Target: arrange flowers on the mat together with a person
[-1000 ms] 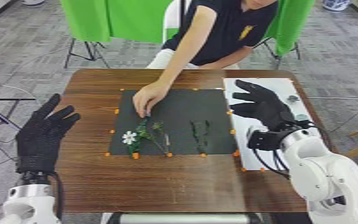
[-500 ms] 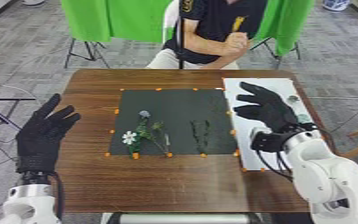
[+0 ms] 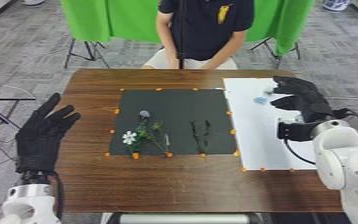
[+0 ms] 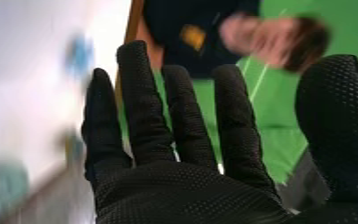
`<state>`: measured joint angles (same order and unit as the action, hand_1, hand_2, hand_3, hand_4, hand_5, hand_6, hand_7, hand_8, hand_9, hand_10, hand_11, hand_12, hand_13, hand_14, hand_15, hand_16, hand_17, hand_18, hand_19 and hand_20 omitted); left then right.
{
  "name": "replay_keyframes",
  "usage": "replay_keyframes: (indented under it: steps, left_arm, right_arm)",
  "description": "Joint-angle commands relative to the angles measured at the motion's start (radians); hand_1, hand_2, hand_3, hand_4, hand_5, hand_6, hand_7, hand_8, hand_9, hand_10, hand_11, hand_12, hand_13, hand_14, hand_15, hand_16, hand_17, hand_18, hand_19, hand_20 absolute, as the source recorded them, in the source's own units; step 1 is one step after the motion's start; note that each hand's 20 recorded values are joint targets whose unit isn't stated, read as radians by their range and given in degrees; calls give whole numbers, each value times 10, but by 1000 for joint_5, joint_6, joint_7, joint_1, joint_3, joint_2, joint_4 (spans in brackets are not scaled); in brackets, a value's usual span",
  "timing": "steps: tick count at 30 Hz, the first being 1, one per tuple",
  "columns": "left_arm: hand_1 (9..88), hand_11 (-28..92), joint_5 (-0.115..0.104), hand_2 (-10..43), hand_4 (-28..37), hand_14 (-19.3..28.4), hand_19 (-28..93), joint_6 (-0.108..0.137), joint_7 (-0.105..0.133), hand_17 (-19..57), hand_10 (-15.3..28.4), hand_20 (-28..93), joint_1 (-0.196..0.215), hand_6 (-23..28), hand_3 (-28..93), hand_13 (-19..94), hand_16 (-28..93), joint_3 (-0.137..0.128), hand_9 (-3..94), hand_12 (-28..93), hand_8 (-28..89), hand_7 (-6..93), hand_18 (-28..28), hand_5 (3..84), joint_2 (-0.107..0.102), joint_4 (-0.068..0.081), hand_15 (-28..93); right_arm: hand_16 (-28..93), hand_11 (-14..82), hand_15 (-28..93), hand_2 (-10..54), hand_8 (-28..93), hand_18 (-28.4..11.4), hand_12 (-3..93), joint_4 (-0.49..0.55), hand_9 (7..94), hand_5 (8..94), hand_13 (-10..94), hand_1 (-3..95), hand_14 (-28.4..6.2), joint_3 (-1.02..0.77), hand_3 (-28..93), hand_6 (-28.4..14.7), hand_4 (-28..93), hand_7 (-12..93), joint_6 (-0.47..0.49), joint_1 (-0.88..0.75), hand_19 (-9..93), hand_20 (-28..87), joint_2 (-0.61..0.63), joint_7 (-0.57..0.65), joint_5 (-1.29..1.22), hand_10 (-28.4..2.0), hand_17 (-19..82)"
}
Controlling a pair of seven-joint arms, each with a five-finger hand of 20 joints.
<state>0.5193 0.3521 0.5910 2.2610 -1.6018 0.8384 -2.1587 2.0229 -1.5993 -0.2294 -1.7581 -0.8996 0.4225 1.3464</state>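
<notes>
Since the earlier frame, my white jointed right arm has swung outward over the long white sheet. My black-gloved right hand, farther away than my matching left hand, points forward, fingers straight, apart, empty; just to their left, the small pale-blue blossom lies on the sheet, long axis unclear.

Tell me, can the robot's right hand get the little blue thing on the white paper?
Probably yes: the right hand is open, close beside the little blue thing, and nothing seems to block the way between them.
</notes>
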Motion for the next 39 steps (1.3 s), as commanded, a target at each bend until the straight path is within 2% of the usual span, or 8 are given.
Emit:
replay_keyframes:
  steps: [1, 11, 20, 23, 27, 30, 35, 39]
  left_arm:
    - [202, 233, 14, 53, -283, 277, 506, 12, -12, -73, 191, 231, 11, 62, 760, 307, -73, -13, 409, 115, -86, 115, 253, 400, 10, -11, 509]
    - [204, 234, 15, 53, -283, 278, 506, 9, -17, -73, 190, 230, 5, 61, 761, 307, -74, -7, 409, 115, -87, 116, 253, 399, 14, -10, 509]
    - [205, 235, 18, 53, -283, 279, 506, 3, -29, -73, 190, 230, -7, 62, 762, 307, -74, -5, 409, 115, -87, 115, 253, 399, 20, -3, 511]
    - [205, 235, 2, 53, -283, 278, 507, 10, -28, -73, 190, 230, -13, 62, 763, 307, -74, 3, 409, 115, -87, 115, 253, 398, 21, 4, 511]
    - [206, 234, 28, 53, -283, 278, 507, -7, -55, -73, 192, 230, -14, 62, 762, 307, -75, -4, 409, 114, -87, 116, 253, 398, 37, 3, 510]
    - [207, 234, 31, 52, -283, 278, 507, -7, -53, -73, 191, 230, -12, 62, 763, 306, -75, -8, 408, 115, -87, 116, 253, 397, 37, 2, 510]
    - [208, 233, 28, 52, -283, 278, 508, -8, -56, -73, 191, 229, -7, 62, 763, 306, -75, -11, 408, 115, -87, 117, 253, 397, 37, 0, 510]
    - [208, 235, 32, 52, -283, 278, 508, -12, -64, -73, 191, 229, -11, 64, 763, 306, -74, -11, 408, 115, -88, 117, 253, 398, 41, 1, 511]
  right_arm:
    - [137, 126, 447, -29, -121, -273, 150, -90, 470, 451, 477, 279, -162, 11, 771, 23, -251, 171, 12, 59, 604, 157, 142, 179, 314, -148, 144]
    - [113, 133, 483, -65, -128, -271, 147, -224, 466, 464, 507, 337, -147, 146, 779, 27, -245, 185, 143, 129, 645, 163, 180, 308, 594, -149, 185]
    - [103, 136, 463, -92, -138, -257, 149, -304, 468, 468, 516, 384, -131, 256, 793, 41, -257, 213, 162, 185, 621, 135, 181, 277, 694, -135, 189]
    - [105, 139, 447, -94, -148, -248, 148, -326, 476, 486, 524, 408, -120, 292, 802, 52, -264, 228, 157, 208, 604, 126, 180, 258, 705, -126, 186]
    - [112, 145, 424, -95, -156, -244, 146, -346, 491, 505, 534, 430, -109, 327, 789, 58, -277, 243, 173, 225, 591, 118, 175, 254, 753, -119, 191]
    - [117, 147, 406, -95, -165, -239, 144, -360, 515, 540, 551, 453, -102, 354, 780, 64, -281, 252, 165, 229, 580, 114, 178, 240, 797, -116, 210]
    - [192, 138, 259, -95, -62, -132, 136, -394, 620, 679, 652, 573, -67, 419, 665, 60, -282, 269, 122, 234, 514, 102, 192, 231, 882, -89, 291]
    - [315, 137, 205, -95, -23, -56, 173, -410, 692, 776, 724, 641, 1, 449, 634, 49, -282, 259, 77, 229, 492, 115, 195, 237, 903, -76, 355]
